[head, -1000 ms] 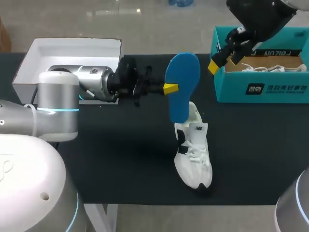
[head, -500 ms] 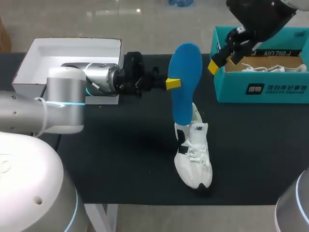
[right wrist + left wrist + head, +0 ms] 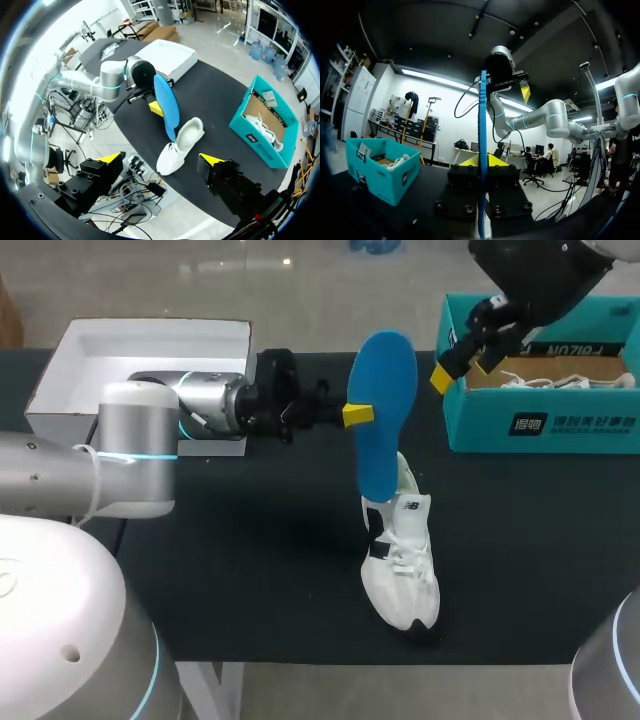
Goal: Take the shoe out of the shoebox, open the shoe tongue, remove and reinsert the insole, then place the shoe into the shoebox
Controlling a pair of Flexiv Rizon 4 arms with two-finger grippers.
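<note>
— So, how far along does the job look?

— About halfway, I'd judge. The white sneaker with black trim (image 3: pixel 400 560) is out of the box and lies on the black table top (image 3: pixel 250 570), right of centre in the lower half of the head view, with its toe toward the frame's lower edge. The blue foam insole (image 3: pixel 383 410) is out of it and stands on end in the upper middle of the frame, its lower end at the sneaker's heel opening. I cannot tell whether the two touch.

— And the tongue?

— Too small to judge. What is left, as I read it, is sliding the insole back in and returning the sneaker to the teal cardboard shoebox (image 3: pixel 545 425) at the upper right, where a second white shoe (image 3: pixel 560 383) lies inside.

— Who holds the insole?

— The left gripper (image 3: pixel 358 416). Its arm comes in level from the left of the frame, and both yellow tips pinch the insole's mid-section from either side; the left wrist view shows the thin blue edge clamped between them.

— The other arm?

— The right gripper (image 3: pixel 161 159) hangs high by the shoebox's left corner, fingers spread wide with nothing between them. A white open box (image 3: pixel 60 390) sits at the upper left, behind the left arm.
</note>
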